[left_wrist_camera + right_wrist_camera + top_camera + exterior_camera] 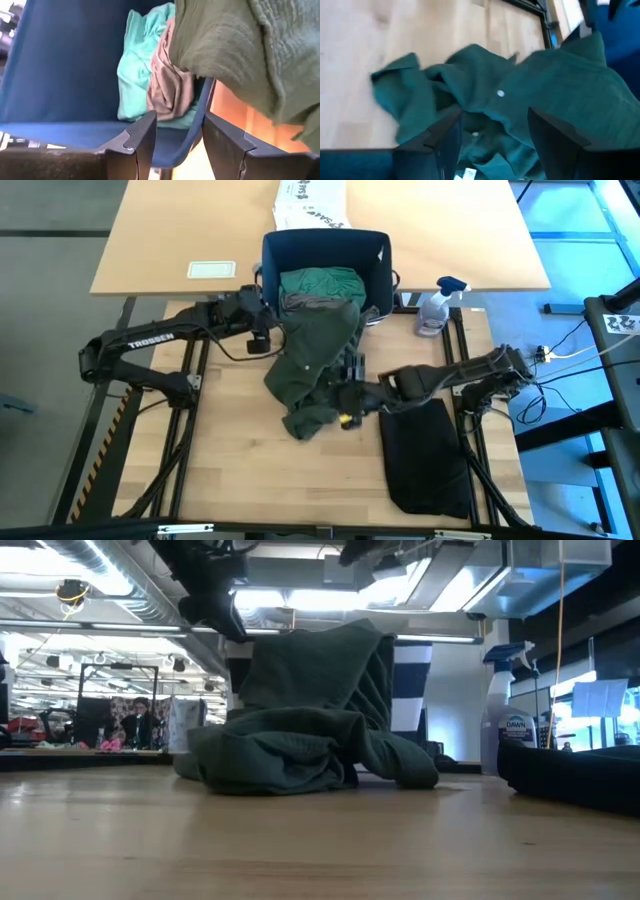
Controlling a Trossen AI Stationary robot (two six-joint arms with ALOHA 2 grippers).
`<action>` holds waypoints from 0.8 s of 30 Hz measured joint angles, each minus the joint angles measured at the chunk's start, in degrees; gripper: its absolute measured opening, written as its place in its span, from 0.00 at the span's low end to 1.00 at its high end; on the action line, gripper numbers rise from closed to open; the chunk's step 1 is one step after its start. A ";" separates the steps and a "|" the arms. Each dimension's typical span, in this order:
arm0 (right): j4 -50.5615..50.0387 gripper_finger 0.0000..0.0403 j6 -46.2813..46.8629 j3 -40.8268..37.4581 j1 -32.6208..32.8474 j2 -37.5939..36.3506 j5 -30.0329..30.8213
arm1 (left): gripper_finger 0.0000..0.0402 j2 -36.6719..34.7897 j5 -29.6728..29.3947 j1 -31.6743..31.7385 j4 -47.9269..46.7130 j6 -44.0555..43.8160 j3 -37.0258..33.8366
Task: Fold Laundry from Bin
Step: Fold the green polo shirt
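The crumpled dark green cloth garment [315, 365] trails from the navy fabric bin [325, 250] toward lower left; the right gripper [350, 395], jaws parted and empty, sits just right of it, nearest.

The left gripper [262, 330], half-open, holds nothing.

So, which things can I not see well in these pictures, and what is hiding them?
- High view: the dark green garment is partly hidden under the right tool.
- High view: the lower clothes in the bin are covered by the teal-green piece on top.
- Low view: the bin is mostly hidden behind the green garment; both tools are cut off by the upper edge.
- Left wrist view: the left tool stands open at the bin's rim, holding nothing.
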 joint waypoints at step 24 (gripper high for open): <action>7.16 0.55 -13.09 0.00 -29.91 0.90 -13.80 | 0.01 6.33 8.17 4.79 4.20 4.42 -0.09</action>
